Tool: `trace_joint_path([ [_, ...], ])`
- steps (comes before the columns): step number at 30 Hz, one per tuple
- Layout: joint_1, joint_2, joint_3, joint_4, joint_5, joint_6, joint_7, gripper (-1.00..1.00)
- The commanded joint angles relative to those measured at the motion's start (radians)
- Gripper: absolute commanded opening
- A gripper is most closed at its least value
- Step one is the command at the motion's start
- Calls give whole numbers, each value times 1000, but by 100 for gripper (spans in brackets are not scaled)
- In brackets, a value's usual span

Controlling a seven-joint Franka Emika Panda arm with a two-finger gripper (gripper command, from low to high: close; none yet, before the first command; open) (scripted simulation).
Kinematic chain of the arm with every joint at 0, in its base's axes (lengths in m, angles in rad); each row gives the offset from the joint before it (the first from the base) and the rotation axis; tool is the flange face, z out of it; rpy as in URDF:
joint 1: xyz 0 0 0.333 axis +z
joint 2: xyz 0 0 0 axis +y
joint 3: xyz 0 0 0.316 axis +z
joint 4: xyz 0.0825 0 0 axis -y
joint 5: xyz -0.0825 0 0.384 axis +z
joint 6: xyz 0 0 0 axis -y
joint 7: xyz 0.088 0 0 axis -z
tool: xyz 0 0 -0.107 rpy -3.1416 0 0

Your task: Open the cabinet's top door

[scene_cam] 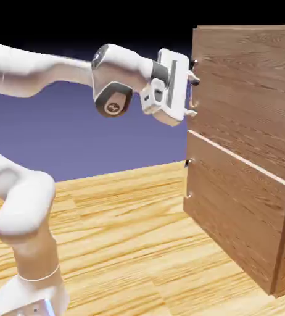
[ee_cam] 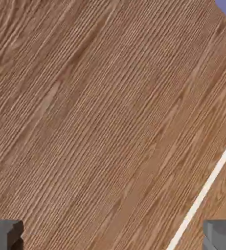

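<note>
Gripper [scene_cam: 193, 96] spread wide, fingertips brought right up beside the top door's [scene_cam: 247, 99] handle [scene_cam: 193, 86], at the exterior view's one o'clock!

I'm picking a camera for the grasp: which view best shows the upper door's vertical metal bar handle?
The exterior view: the handle shows there beside the gripper. The hand view shows wood grain, no handle.

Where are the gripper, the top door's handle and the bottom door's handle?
Gripper [scene_cam: 193, 97]: exterior view, midway between fingertips.
Top door's handle: mostly hidden behind the fingers.
Bottom door's handle [scene_cam: 187, 179]: exterior view, middle of bar.
</note>
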Motion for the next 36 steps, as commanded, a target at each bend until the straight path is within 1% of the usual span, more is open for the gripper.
trace_joint_path([
  [1, -23, -13, 25, 14, 44, -1, 43, 0],
  [32, -732, -431, 810, 448, 1392, -30, 1363, 0],
  [34, -746, -439, 826, 456, 1419, -30, 1390, 0],
  [36, -818, -441, 846, 514, 1430, -44, 1395, 0],
])
